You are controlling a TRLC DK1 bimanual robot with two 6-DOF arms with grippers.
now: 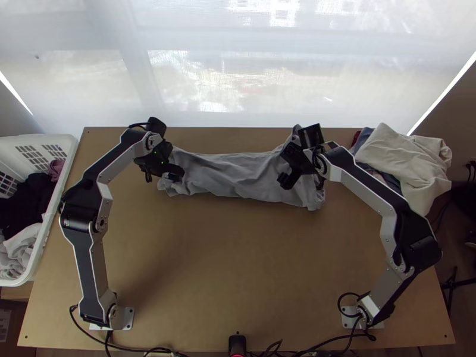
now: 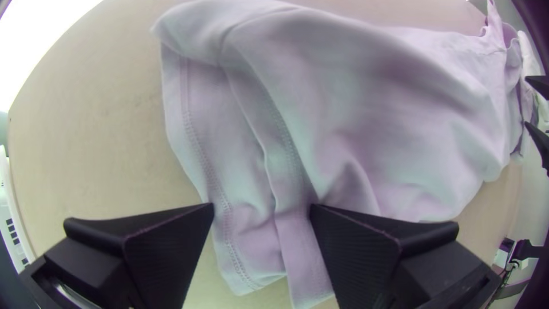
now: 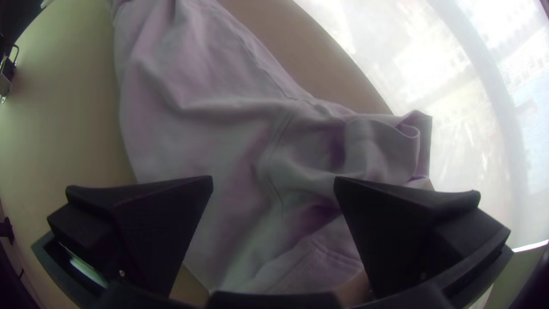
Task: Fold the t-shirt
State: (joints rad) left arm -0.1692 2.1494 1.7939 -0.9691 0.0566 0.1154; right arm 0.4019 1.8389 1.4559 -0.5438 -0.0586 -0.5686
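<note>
Shows stitching (image 2: 200, 146) in left wrist view on t-shirt (image 1: 235, 172) below spread fingers of left gripper (image 1: 162, 174), eleven o'clock, and right gripper (image 1: 304, 178), one, with counter (image 1: 232, 268) room toward six.

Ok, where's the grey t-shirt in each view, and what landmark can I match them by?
Top view: t-shirt, a long rumpled band near the table's far edge.
Left wrist view: t-shirt, one stitched end between the open jaws of the left gripper.
Right wrist view: t-shirt, wrinkled, between the right gripper's open jaws and beyond.
Shared landmark: the bright window area past the far edge.
</note>
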